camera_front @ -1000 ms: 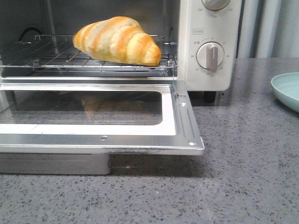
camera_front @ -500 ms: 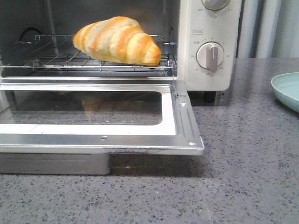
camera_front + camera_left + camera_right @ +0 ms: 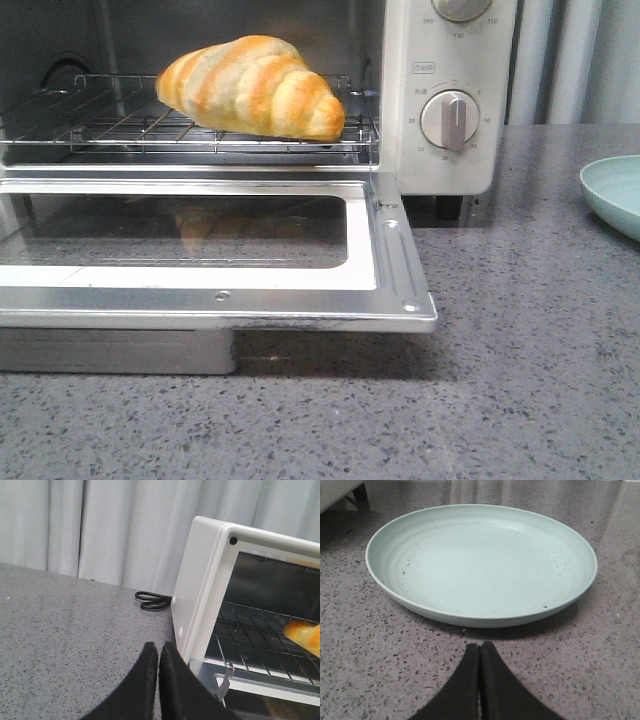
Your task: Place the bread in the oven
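The bread (image 3: 255,87), a golden-orange roll with pale stripes, lies on the wire rack (image 3: 120,125) inside the cream-white oven (image 3: 430,160). The oven's glass door (image 3: 380,250) hangs open, flat toward me. One tip of the bread shows in the left wrist view (image 3: 306,636). My left gripper (image 3: 159,650) is shut and empty, beside the oven's outer side wall (image 3: 192,595) above the counter. My right gripper (image 3: 479,650) is shut and empty, just short of an empty pale green plate (image 3: 480,562). Neither gripper shows in the front view.
The pale green plate (image 3: 615,195) sits at the right edge of the speckled grey counter (image 3: 520,380). The oven's black cord (image 3: 152,601) lies coiled behind it. Grey curtains (image 3: 100,525) hang at the back. A round dial (image 3: 451,119) is on the oven's front panel.
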### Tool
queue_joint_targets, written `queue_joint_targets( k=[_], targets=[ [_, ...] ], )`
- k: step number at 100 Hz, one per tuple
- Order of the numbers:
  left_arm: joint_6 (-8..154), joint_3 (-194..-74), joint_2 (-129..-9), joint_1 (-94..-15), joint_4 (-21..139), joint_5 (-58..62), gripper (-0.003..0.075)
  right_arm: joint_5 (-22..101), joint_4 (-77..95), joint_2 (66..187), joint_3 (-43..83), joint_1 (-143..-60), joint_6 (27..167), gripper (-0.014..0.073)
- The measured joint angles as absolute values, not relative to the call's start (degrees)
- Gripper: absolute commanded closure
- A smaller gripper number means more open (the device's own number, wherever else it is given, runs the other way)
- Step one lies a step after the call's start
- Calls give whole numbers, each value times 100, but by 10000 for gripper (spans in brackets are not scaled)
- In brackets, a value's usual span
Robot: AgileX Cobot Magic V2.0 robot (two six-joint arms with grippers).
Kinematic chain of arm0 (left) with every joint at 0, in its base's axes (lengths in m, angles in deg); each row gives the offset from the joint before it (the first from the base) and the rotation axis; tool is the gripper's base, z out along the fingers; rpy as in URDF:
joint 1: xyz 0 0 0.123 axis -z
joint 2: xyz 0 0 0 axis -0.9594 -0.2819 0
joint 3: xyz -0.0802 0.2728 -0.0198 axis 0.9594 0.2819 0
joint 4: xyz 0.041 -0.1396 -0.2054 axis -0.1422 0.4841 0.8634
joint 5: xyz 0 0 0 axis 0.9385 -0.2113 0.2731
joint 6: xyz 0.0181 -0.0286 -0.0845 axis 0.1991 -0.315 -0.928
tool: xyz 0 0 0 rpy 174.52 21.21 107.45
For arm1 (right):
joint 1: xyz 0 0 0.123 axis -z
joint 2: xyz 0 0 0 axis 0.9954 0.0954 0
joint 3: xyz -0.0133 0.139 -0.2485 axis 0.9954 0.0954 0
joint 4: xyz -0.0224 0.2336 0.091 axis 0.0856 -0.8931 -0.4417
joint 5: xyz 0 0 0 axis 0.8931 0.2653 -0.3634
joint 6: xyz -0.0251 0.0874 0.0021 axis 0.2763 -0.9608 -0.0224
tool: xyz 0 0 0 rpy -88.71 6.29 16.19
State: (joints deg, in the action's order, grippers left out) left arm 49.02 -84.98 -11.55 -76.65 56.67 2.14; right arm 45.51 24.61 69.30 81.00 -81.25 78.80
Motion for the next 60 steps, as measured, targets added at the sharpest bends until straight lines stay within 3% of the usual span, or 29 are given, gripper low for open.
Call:
queue_joint_targets(
  k=[60],
  targets=[
    [4728,-8293,-1155,-7665,5451,58,741,4551,2452,6930,8100,-8125,7880,670]
  ],
)
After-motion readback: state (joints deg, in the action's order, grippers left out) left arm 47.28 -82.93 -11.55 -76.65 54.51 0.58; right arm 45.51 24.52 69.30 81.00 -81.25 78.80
